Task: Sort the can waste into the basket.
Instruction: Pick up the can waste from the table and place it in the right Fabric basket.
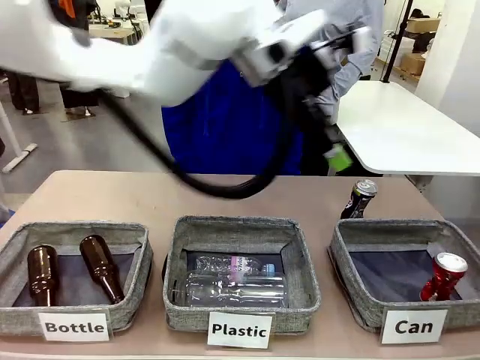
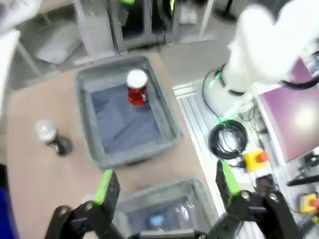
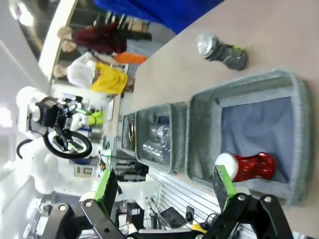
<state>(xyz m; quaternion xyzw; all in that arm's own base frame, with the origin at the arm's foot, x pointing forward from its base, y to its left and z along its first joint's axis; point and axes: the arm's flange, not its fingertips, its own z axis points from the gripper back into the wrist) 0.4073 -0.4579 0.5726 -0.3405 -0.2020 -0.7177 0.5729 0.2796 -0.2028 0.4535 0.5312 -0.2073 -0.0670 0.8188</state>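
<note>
The red can (image 1: 444,276) stands upright in the grey basket labelled "Can" (image 1: 358,298), at its right side. The dark can with a silver top (image 1: 359,199) stands on the table just behind that basket. My left arm sweeps in blurred from the upper left, and its gripper (image 1: 336,154) hangs high above the dark can. In the left wrist view that gripper (image 2: 166,184) is open and holds nothing, with the red can (image 2: 137,87), the basket (image 2: 167,114) and the dark can (image 2: 52,137) far below. My right gripper (image 3: 165,183) is open too, near the red can (image 3: 246,167).
The "Plastic" basket (image 1: 177,285) holds clear bottles in the middle. At the left, the "Bottle" basket (image 1: 15,315) holds two brown glass bottles. A person in blue stands at the far side. A white table (image 1: 405,135) is at the back right.
</note>
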